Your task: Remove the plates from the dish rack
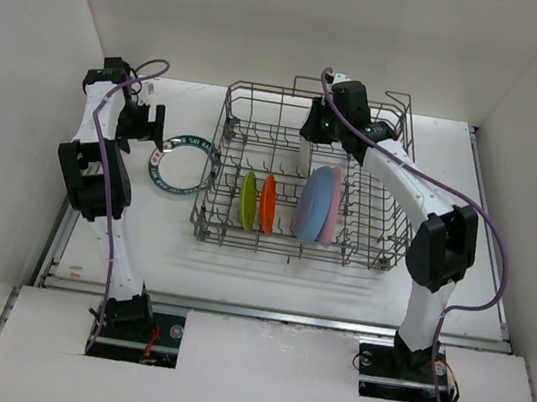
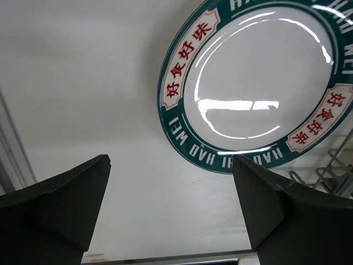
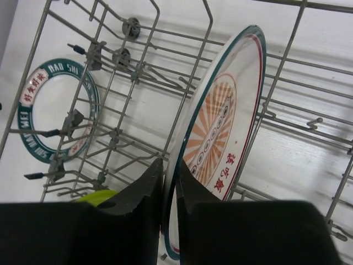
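The grey wire dish rack (image 1: 272,246) holds a lime green plate (image 1: 247,201), an orange plate (image 1: 267,204), a light blue plate (image 1: 315,204) and a pink plate (image 1: 332,209), all standing on edge. At the rack's back, my right gripper (image 3: 170,171) is shut on the rim of an upright white plate with an orange sunburst centre (image 3: 220,127). A white plate with a dark green lettered rim (image 2: 248,83) lies flat on the table left of the rack. My left gripper (image 2: 171,193) hangs open just beside it, with nothing between its fingers.
White walls close in the table on the left, back and right. The rack's tall wire sides and upright tines (image 3: 122,55) surround the sunburst plate. The green-rimmed plate (image 1: 181,162) lies close against the rack's left side.
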Controlling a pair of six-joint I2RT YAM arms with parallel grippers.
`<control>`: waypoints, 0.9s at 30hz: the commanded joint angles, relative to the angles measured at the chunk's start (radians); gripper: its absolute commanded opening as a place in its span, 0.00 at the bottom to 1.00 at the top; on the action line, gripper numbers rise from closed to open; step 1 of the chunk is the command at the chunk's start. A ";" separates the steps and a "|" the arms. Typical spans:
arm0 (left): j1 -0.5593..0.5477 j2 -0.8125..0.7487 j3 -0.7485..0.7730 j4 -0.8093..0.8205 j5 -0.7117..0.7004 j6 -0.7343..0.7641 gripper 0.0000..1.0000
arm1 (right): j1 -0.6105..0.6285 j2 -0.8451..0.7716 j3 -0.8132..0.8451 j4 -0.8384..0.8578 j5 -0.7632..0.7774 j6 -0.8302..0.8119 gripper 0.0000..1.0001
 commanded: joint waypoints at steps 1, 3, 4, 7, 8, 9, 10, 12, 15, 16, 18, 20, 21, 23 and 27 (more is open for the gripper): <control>-0.023 -0.167 0.096 -0.027 -0.050 0.010 0.92 | 0.016 -0.046 0.068 0.006 0.029 -0.049 0.00; -0.049 -0.188 0.145 -0.037 -0.064 -0.008 0.94 | 0.034 -0.071 0.077 0.006 0.056 -0.088 0.00; -0.060 -0.197 0.163 -0.047 -0.064 -0.008 0.96 | 0.034 -0.095 0.077 0.006 0.072 -0.104 0.00; -0.118 -0.222 0.234 -0.073 -0.064 -0.008 0.98 | 0.057 -0.123 0.132 0.006 0.166 -0.174 0.00; -0.134 -0.231 0.251 -0.073 -0.064 -0.008 1.00 | 0.072 -0.140 0.148 0.006 0.197 -0.193 0.00; -0.161 -0.231 0.275 -0.083 -0.054 -0.008 1.00 | 0.073 -0.149 0.162 0.006 0.228 -0.234 0.00; -0.174 -0.231 0.285 -0.083 -0.044 -0.008 1.00 | 0.102 -0.159 0.187 0.006 0.289 -0.260 0.00; -0.194 -0.241 0.306 -0.094 0.001 -0.020 1.00 | 0.131 -0.188 0.200 0.027 0.348 -0.352 0.00; -0.194 -0.241 0.317 -0.103 0.060 -0.048 1.00 | 0.207 -0.229 0.165 0.070 0.444 -0.470 0.00; -0.194 -0.241 0.329 -0.103 0.098 -0.048 1.00 | 0.230 -0.229 0.150 0.081 0.467 -0.554 0.00; -0.203 -0.241 0.341 -0.103 0.138 -0.057 1.00 | 0.306 -0.240 0.102 0.090 0.535 -0.628 0.00; -0.203 -0.250 0.352 -0.113 0.219 -0.057 1.00 | 0.361 -0.240 0.056 0.122 0.595 -0.722 0.00; -0.203 -0.250 0.352 -0.113 0.250 -0.057 1.00 | 0.417 -0.240 -0.009 0.143 0.669 -0.755 0.00; -0.203 -0.260 0.363 -0.113 0.333 -0.057 1.00 | 0.476 -0.240 -0.085 0.203 0.754 -0.875 0.00; -0.203 -0.282 0.363 -0.113 0.477 -0.057 1.00 | 0.603 -0.205 -0.280 0.546 0.986 -1.148 0.00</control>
